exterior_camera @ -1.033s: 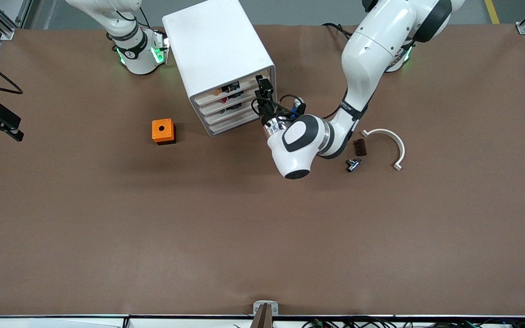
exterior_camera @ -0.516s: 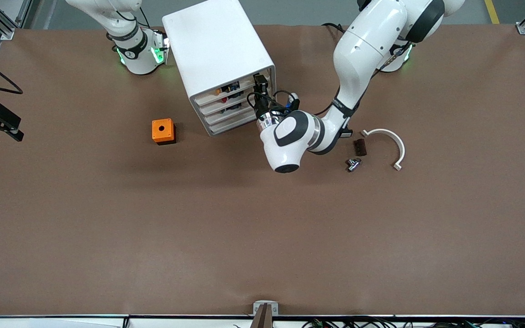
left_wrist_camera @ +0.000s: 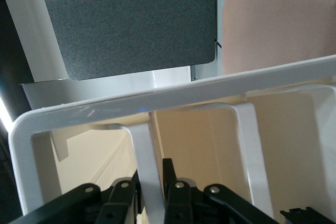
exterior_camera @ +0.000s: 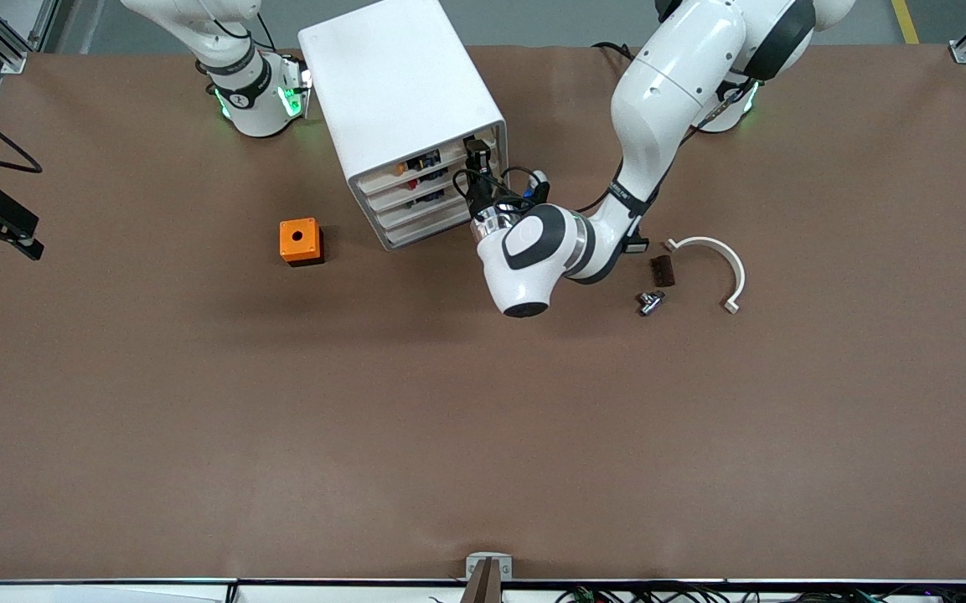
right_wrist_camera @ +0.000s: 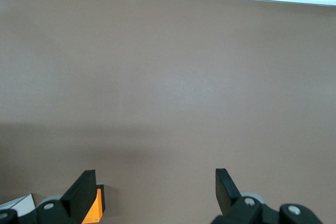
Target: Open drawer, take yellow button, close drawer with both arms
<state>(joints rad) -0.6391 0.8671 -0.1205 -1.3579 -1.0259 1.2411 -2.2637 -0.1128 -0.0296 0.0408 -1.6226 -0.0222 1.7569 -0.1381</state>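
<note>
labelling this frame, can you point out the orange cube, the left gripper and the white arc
orange cube [exterior_camera: 299, 240], front view, top face beside its hole
left gripper [left_wrist_camera: 152, 184], left wrist view, between its fingertips, on the drawer's white rib
white arc [exterior_camera: 721, 249], front view, top of its curve

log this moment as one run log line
left gripper: shut on drawer handle | right gripper: open, waiting | drawer: closed

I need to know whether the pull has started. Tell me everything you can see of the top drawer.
The drawer is the topmost of four shallow white trays in the white cabinet, with a pale see-through front showing small coloured parts inside. It looks flush with the trays below, not pulled out. The left gripper is at its end toward the left arm; in the left wrist view its fingers straddle a thin white upright.
</note>
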